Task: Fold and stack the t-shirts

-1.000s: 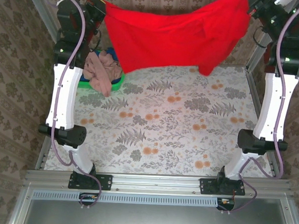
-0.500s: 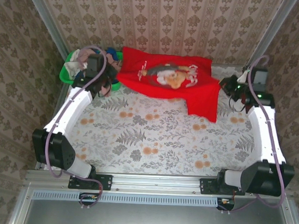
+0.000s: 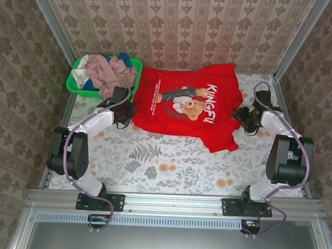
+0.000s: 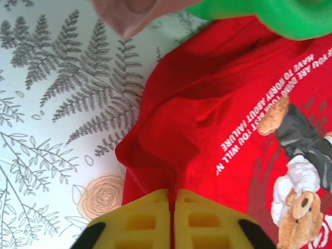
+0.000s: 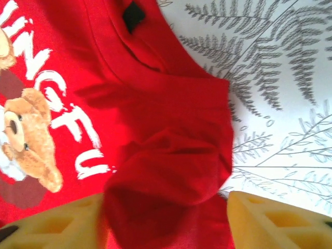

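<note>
Cloth of red t-shirt, upper middle: soft, limp, best pinched at corners; left jaws clamped on edge, right jaws spread wide.

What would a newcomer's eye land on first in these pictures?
The red t-shirt lies spread print-up at the far middle of the floral table, teddy bear and KUNGFU lettering showing. The left gripper is shut on its edge, the right gripper open around bunched red cloth. A green basket of clothes sits far left.

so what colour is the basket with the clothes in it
Bright green basket, clearest in the top external view.
</note>
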`<state>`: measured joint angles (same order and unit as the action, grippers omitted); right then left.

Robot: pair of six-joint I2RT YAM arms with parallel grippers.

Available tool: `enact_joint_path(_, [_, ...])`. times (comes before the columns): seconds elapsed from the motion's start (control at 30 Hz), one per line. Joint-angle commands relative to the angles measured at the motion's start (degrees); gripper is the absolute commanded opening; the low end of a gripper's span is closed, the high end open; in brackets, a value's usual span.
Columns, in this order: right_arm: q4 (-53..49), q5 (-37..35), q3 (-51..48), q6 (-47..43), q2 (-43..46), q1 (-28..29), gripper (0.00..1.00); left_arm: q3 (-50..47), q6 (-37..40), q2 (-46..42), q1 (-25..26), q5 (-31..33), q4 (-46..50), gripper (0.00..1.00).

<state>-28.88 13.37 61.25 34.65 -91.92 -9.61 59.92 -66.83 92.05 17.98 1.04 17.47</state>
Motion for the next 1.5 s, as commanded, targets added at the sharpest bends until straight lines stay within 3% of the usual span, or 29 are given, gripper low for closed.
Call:
enact_joint_path(0.0, [-3.85, -7.59, -1.48, -4.08, 7.66, 0.71, 0.72, -1.66, -1.06, -1.54, 0.43, 2.86, -0.93, 0.36])
enact_joint_path(0.1, [-9.20, -14.53, -1.34, -8.88, 11.75, 5.86, 0.72, -1.04, 0.56, -3.73, 0.73, 4.90, 1.46, 0.75])
enact_joint_path(0.2, [-10.48, -13.73, -3.47, -9.14, 15.81, 11.92, 0.67, 0.81, 4.26, -6.10, 1.51, 8.38, 4.48, 0.99])
enact_joint_path(0.4, [-4.71, -6.28, -9.66, -3.06, 13.05, 20.49, 0.44, 6.29, 13.49, -4.97, 2.89, 8.64, 5.66, 1.00])
enact_joint_path(0.57, [-4.27, -2.40, -9.56, -5.66, 3.65, 22.00, 0.33, 9.27, 17.47, -2.60, 3.73, 7.46, 4.75, 1.00])
enact_joint_path(0.8, [-0.82, -4.99, -9.63, -4.49, -3.02, 22.52, 0.10, 10.30, 19.45, -1.70, 3.38, 5.21, 4.57, 1.00])
enact_joint_path(0.97, [-6.99, -7.72, -9.54, -3.26, -3.68, 22.97, 0.10, 10.30, 19.46, -1.69, 2.38, 3.93, 4.30, 1.00])
enact_joint_path(1.3, [-16.14, -13.28, -12.21, 1.82, -1.00, 31.85, 0.10, 8.85, 20.13, -1.78, 1.09, 1.50, 1.92, 1.00])
enact_joint_path(1.47, [-16.07, -9.34, -19.04, 7.82, 6.35, 38.14, 0.14, 6.96, 21.56, -1.98, 1.09, -0.28, -1.25, 1.00])
